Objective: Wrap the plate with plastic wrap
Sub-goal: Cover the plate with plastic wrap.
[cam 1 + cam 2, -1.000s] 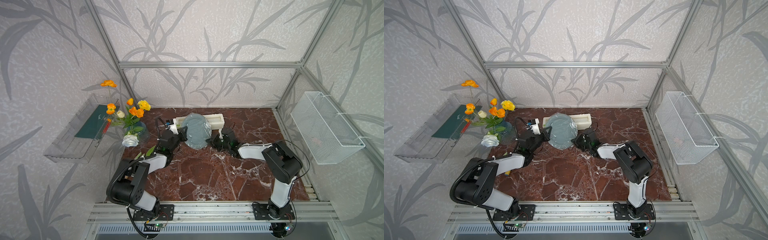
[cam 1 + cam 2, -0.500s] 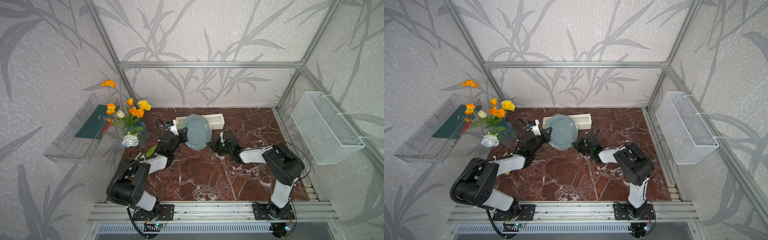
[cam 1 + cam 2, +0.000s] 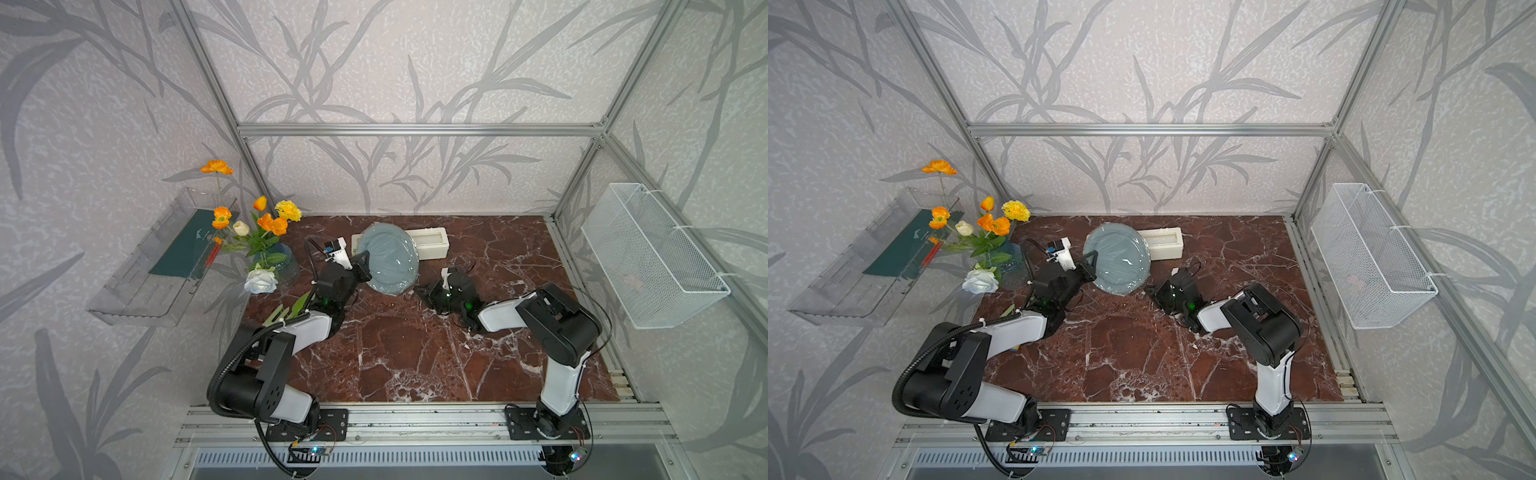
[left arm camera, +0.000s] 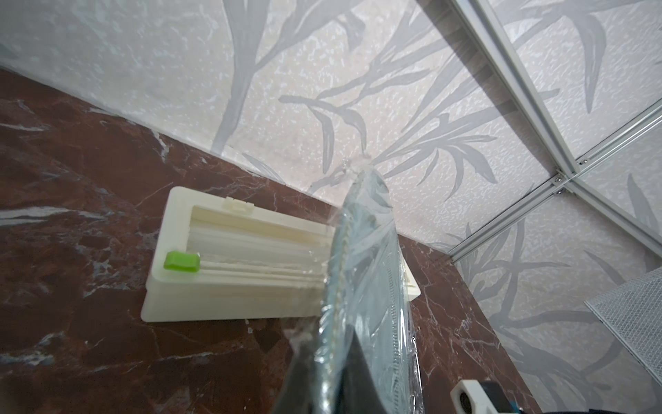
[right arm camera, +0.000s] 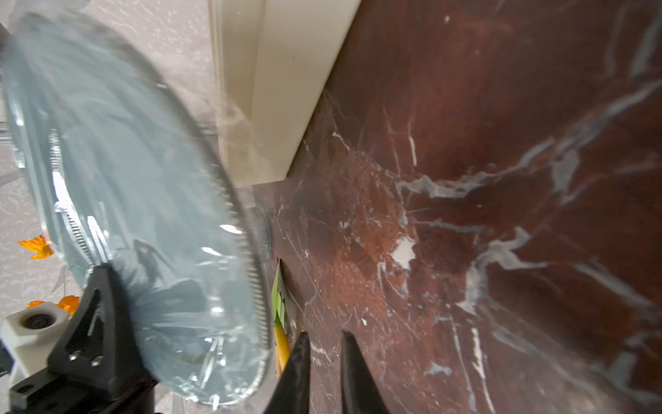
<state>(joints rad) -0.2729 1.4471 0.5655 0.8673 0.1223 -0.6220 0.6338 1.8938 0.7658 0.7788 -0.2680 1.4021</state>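
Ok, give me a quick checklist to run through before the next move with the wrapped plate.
1. Hold: left gripper shut on the plate rim: ok.
2. Clearance: right gripper apart from the plate, jaws slightly open, empty: ok.
3. Cover: plastic wrap over the plate's face: ok.
4. Cut: plastic wrap free of the dispenser box: cannot tell.
5. Rest: plate flat on the table: not ok, held tilted.

walls (image 3: 374, 62): grey leaf-print | floor (image 3: 395, 353): red-brown marble | frame (image 3: 415, 129): aluminium | basket (image 3: 648, 257): white wire
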